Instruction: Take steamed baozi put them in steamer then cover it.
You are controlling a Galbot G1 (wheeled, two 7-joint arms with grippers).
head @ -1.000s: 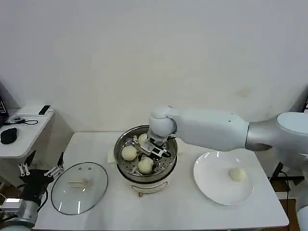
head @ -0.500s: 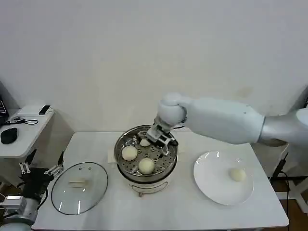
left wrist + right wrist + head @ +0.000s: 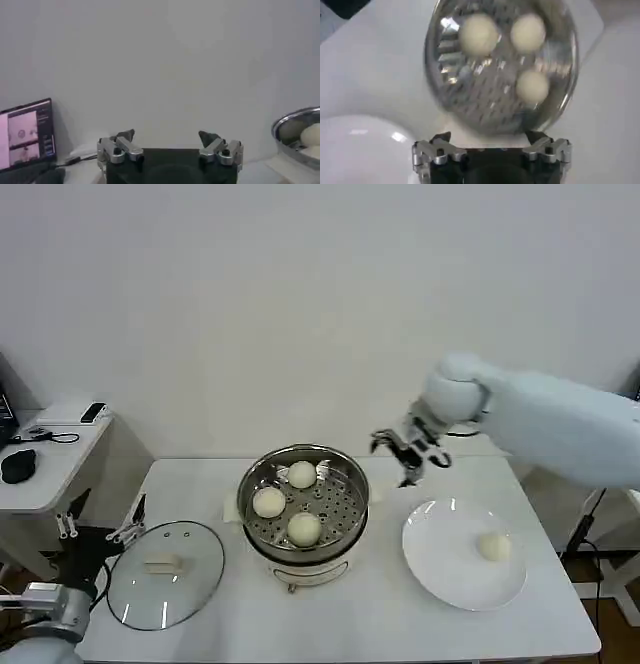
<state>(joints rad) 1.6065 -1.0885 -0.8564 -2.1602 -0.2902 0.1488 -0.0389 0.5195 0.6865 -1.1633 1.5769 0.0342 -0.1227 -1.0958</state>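
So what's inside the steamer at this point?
Three steamed baozi sit on the perforated tray inside the steamer. Nothing covers them: the cover lies on the table beside it. Whatever is below the tray is hidden.

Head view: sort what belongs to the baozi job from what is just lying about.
Job:
- three baozi in the steamer
- last baozi on the white plate
- cover on the table
- right gripper, fingers open, empty
- left gripper, parked beside the cover

Lying about:
- side table
- black phone
- black mouse
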